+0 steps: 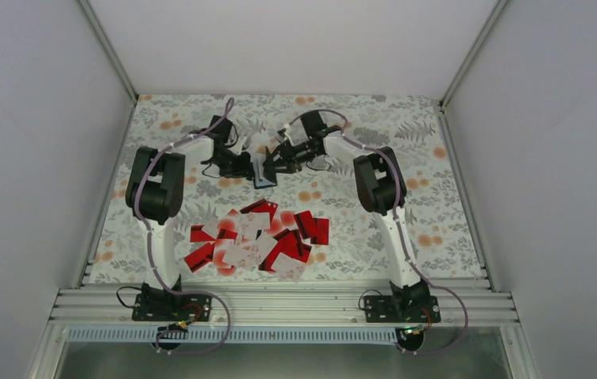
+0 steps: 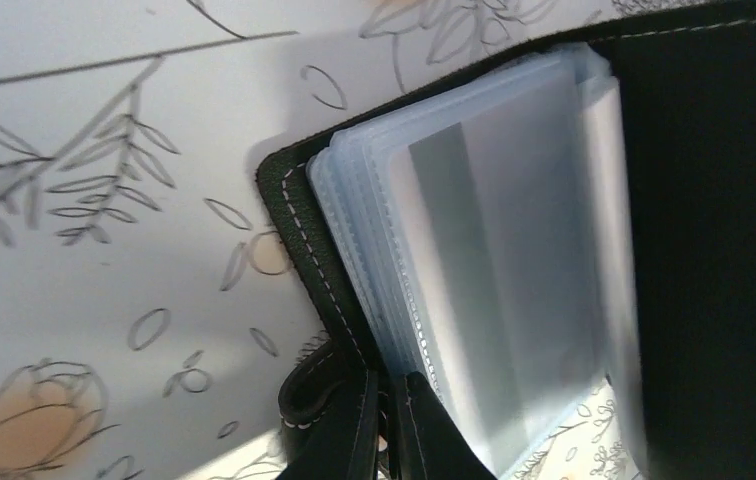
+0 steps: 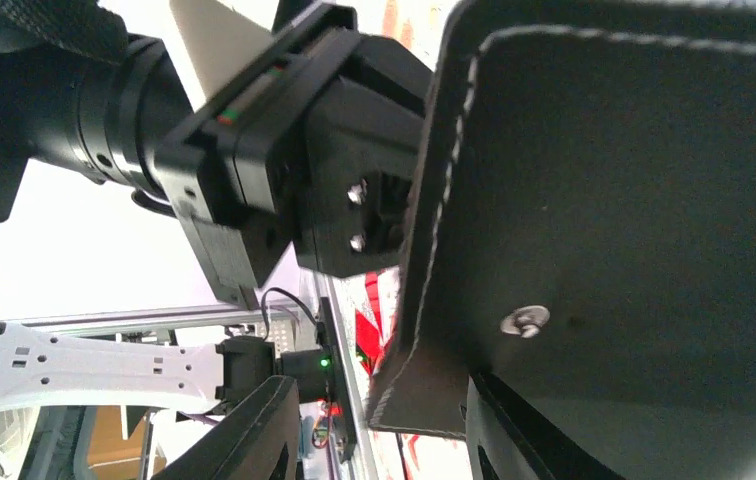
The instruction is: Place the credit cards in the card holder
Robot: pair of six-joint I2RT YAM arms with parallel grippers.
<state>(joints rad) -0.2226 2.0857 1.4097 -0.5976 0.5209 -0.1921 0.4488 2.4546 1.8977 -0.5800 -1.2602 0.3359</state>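
The credit cards (image 1: 256,237), red and white, lie in a loose heap on the flowered cloth in front of the arms; a red sliver of them (image 3: 369,335) shows past the holder in the right wrist view. The card holder (image 1: 264,172) rests on the cloth at the back centre, open, with clear sleeves (image 2: 494,260) fanned inside its black cover. My left gripper (image 2: 391,385) (image 1: 249,166) is shut on the cover's lower edge by the strap. My right gripper (image 3: 379,400) (image 1: 277,158) stands open round the cover's outer flap (image 3: 604,200), its fingers apart.
The flowered cloth (image 1: 437,205) covers the table between white side walls. An aluminium rail (image 1: 295,304) with both arm bases runs along the near edge. The left arm's wrist (image 3: 254,150) sits close in front of the right wrist camera.
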